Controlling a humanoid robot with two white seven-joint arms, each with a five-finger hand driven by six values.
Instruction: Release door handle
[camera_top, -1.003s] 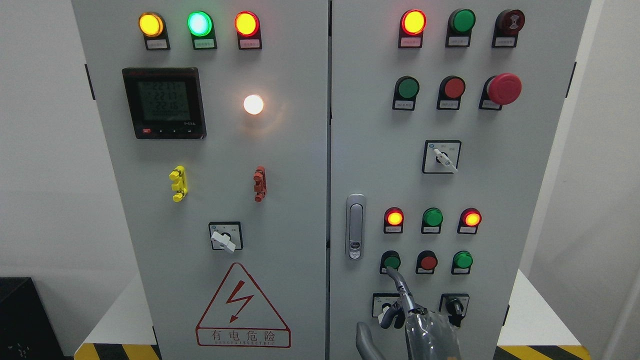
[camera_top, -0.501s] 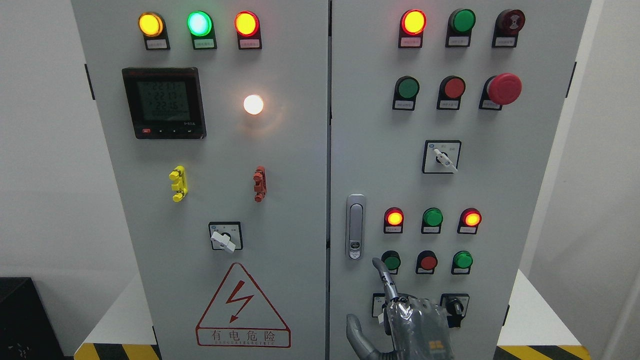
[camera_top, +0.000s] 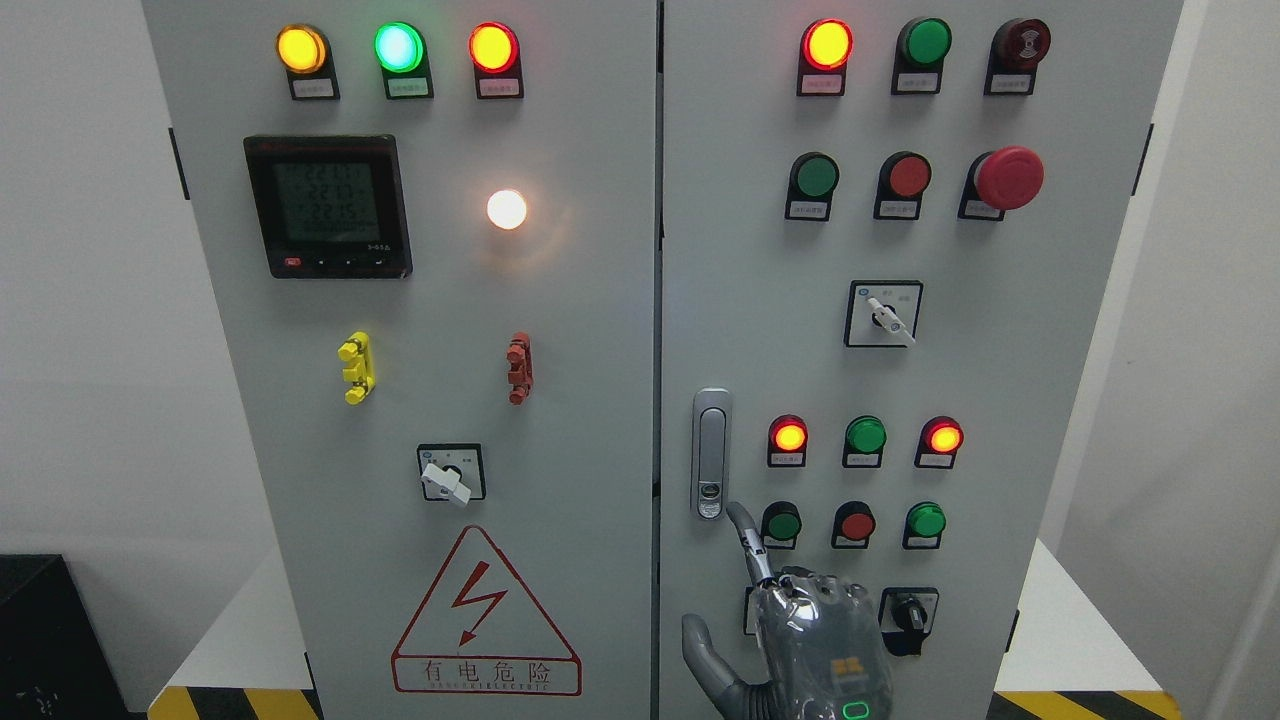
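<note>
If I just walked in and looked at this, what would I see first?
Probably the glowing lights: yellow, green and red lamps along the top of the grey cabinet, and a bright white light on its left door. Then the big red mushroom button at the upper right, and the red lightning warning triangle at the lower left. At the bottom, the robot's right hand points one finger up, just beside the bottom of the silver door handle.

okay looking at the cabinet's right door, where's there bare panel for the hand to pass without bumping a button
Bare panel lies left of the selector switch, above the door handle, and in the strip between the handle and the door seam. It is crowded lower right: red-lit lamps, green button and red button, where the right hand points one finger beside the handle's lock.
</note>
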